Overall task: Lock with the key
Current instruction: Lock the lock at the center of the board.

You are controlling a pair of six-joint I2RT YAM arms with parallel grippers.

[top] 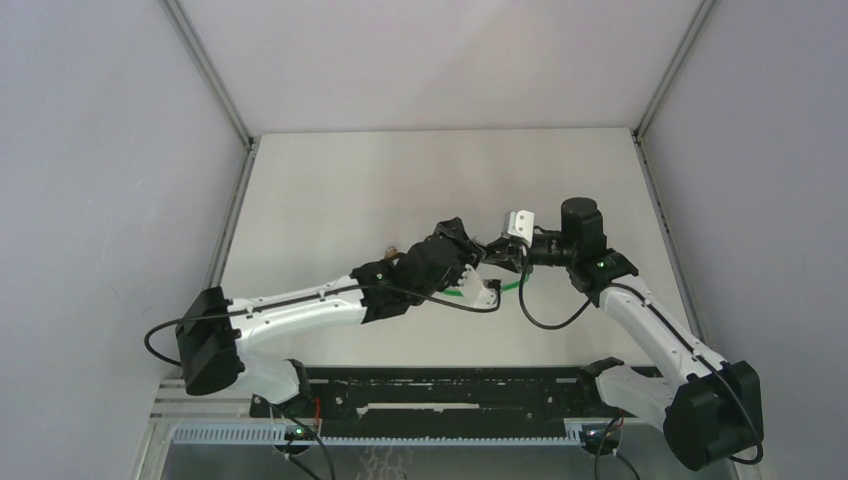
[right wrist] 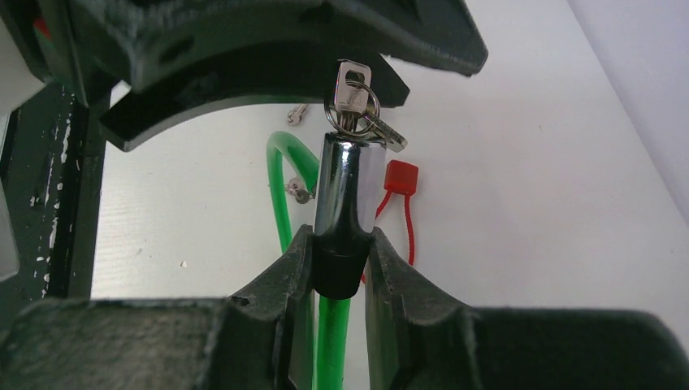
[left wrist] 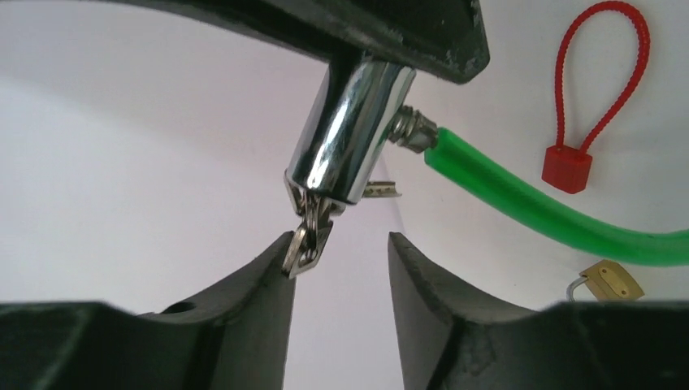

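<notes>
Black fingers (left wrist: 244,309) of the left gripper (left wrist: 340,244) fill the bottom of the left wrist view, and they stand apart with nothing pinched. In the gap hangs a small silver key on a split ring (left wrist: 307,244). It lies close against the inner edge of the finger at nine o'clock, well off the other finger; whether it touches cannot be told. The key sits in the lower end of a shiny chrome lock cylinder (left wrist: 349,130), which rises from the gap towards twelve o'clock.

From the cylinder's side a thick green plastic-coated cable (left wrist: 528,203) runs off towards four o'clock. A red plastic seal with a thin loop (left wrist: 566,169) lies on the table at two o'clock. A small brass padlock (left wrist: 611,280) lies at four o'clock, partly cut off by the finger.

In the right wrist view the right gripper (right wrist: 340,244) is clamped on the black-capped end of the chrome lock cylinder (right wrist: 345,183). The cylinder stands up towards twelve o'clock with the key (right wrist: 351,93) at its top. Seen from above, both grippers meet over the middle of the white table (top: 400,180).
</notes>
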